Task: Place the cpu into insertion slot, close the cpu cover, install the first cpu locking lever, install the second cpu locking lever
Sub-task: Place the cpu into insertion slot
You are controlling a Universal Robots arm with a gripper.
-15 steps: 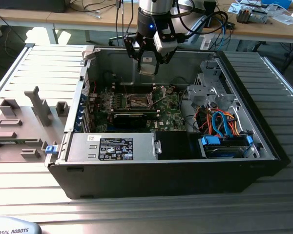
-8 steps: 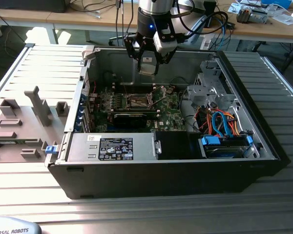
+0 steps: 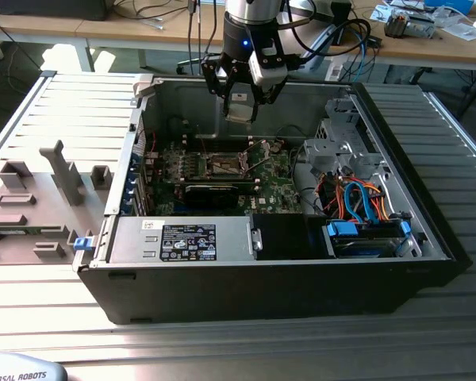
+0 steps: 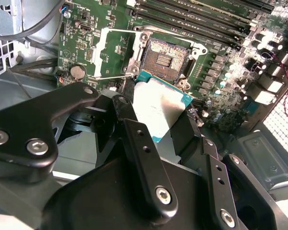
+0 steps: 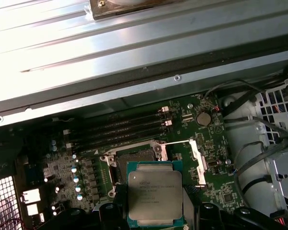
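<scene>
Black linkage of the end effector (image 4: 158, 112) sits closest in the second wrist view, its fingers clenched on two opposite edges of the one cpu (image 5: 154, 194). The chip hangs metal face up above the motherboard (image 5: 221, 196), apart from it and not yet seated.

Just beyond is the single insertion slot (image 4: 165, 60), open, with its contact field bare. To do this step well, I judge the chip should stay level, its edges square to the slot frame and its marked corner matched before it goes down. The descent should be straight, with no sideways slide across the contacts, and the grip should hold until the chip lies flat in the recess. In the first wrist view its edges already run roughly parallel to the slot's.

Beside the slot, one cpu cover (image 4: 113, 52) stands swung back on its hinge, clear of the path. How many locking levers there are I cannot tell.

Farther off lie four long memory slots (image 5: 115, 127), as best I can count, and one coin cell (image 5: 203, 118).

Farthest out, the exterior view shows one open computer case (image 3: 270, 290) on the ribbed worktop (image 3: 222, 345).
</scene>
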